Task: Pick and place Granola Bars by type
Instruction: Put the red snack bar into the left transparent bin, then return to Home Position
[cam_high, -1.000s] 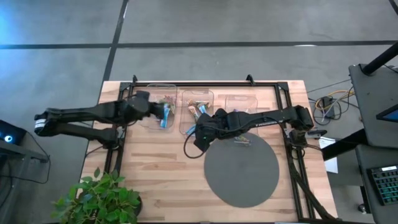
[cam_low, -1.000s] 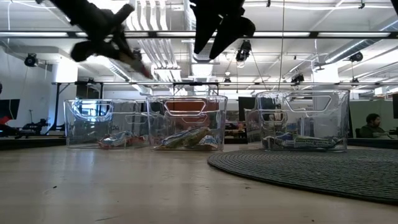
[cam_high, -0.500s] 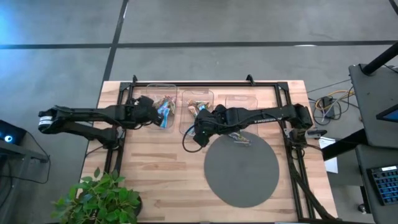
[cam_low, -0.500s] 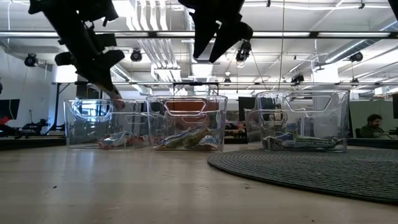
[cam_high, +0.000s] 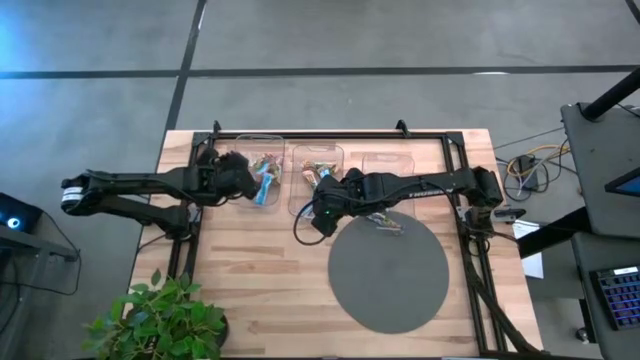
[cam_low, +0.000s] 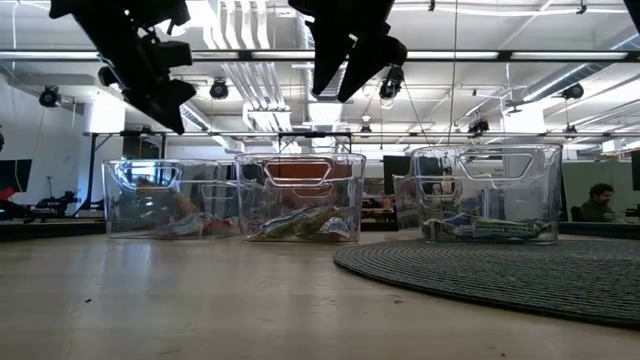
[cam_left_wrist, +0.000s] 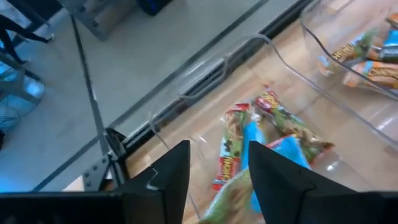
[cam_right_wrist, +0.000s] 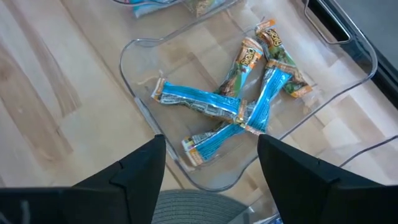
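Up front on the table, just a round grey mat; can't make out any bars lying on it. Bit further back, left gripper hanging over the left bin, fingers apart, nothing in them. Right gripper over the middle bin, spread wide, also empty-handed. Granola bars all down in the bins as far as visible: blue and tan ones crossed over each other in the middle, blue plus red-green ones in the left, a few more in the right bin. So, collecting looks done, but types look mixed within bins, so probably more sorting left. Way back in the room, a person sitting.
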